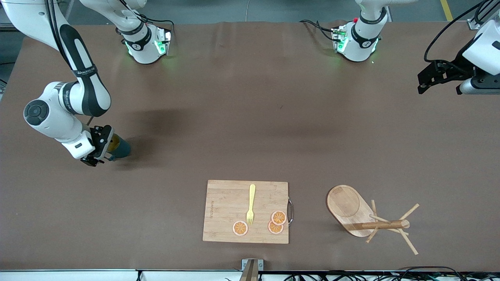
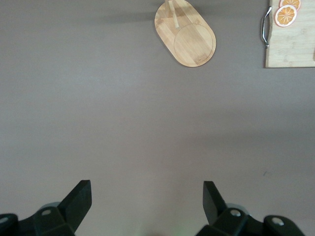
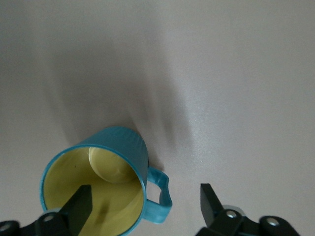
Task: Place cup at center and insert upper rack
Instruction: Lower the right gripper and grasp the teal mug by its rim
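The teal cup [image 1: 122,148] with a yellow inside [image 3: 93,194] stands on the table at the right arm's end. My right gripper [image 1: 106,147] is open at the cup's rim. In the right wrist view [image 3: 145,196] one finger sits over the cup's mouth and the other outside, with the wall and the loop handle [image 3: 162,194] between them. The wooden mug tree [image 1: 351,208] with post [image 1: 384,224] and slanted pegs [image 1: 408,212] stands near the front edge toward the left arm's end. My left gripper [image 1: 424,82] is open and empty, high over that end [image 2: 147,194].
A bamboo cutting board [image 1: 222,212] lies near the front edge, holding a yellow fork [image 1: 251,203] and three orange slices [image 1: 278,217]. The mug tree's oval base [image 2: 189,37] and the board's corner [image 2: 293,42] show in the left wrist view.
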Robot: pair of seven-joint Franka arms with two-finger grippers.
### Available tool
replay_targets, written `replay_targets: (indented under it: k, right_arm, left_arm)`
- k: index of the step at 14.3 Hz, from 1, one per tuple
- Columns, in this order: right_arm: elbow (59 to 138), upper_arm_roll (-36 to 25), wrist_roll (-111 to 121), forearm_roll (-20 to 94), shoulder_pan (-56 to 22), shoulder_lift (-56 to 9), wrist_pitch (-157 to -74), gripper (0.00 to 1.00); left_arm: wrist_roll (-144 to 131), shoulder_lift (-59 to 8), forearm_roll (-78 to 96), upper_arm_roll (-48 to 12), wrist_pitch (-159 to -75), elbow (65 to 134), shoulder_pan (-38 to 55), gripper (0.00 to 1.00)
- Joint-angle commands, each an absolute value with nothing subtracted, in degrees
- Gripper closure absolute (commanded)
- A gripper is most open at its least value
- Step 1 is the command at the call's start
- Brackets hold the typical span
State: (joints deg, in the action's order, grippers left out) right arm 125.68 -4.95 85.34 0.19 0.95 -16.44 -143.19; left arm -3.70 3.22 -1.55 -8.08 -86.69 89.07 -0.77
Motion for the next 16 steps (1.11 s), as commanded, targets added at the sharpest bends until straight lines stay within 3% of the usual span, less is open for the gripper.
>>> replay_targets:
  k: [1,3,4,5,7,8,11,16]
  right_arm:
    - [128.6,-4.7,87.0,1.1,1.5,-16.8,-147.6,0.05]
    - [130.1,-4.7,87.1,1.1,1.4,-17.0,-150.5,0.08]
    - [130.1,-4.7,87.1,1.1,1.4,-17.0,-150.6,0.18]
    - [130.1,-4.7,87.2,1.1,1.4,-16.9,-150.6,0.31]
    - [130.0,-4.7,87.1,1.1,1.4,-16.8,-150.4,0.84]
    - [129.8,-4.7,86.8,1.1,1.9,-16.8,-150.1,1.00]
    - [129.0,-4.6,86.6,1.2,2.6,-16.8,-149.3,1.00]
    - [123.4,-4.7,84.5,8.5,2.2,-15.9,-135.7,1.00]
  left_arm:
    - [-2.9,3.3,-2.1,-8.3,-86.7,88.7,-1.0,0.00]
    - [-2.9,3.3,-2.1,-8.3,-86.6,88.7,-1.0,0.00]
    - [-2.9,3.3,-2.1,-8.3,-86.3,88.7,-1.0,0.00]
    - [-2.9,3.3,-2.1,-8.3,-86.3,88.7,-1.0,0.00]
    - [-2.9,3.3,-2.1,-8.3,-86.3,89.0,-1.0,0.00]
    - [-2.9,3.3,-2.1,-8.3,-86.3,89.0,-1.0,0.00]
    - [-2.9,3.4,-2.2,-8.3,-86.3,89.1,-1.0,0.00]
    - [-2.8,3.3,-2.2,-8.3,-86.3,89.1,-1.0,0.00]
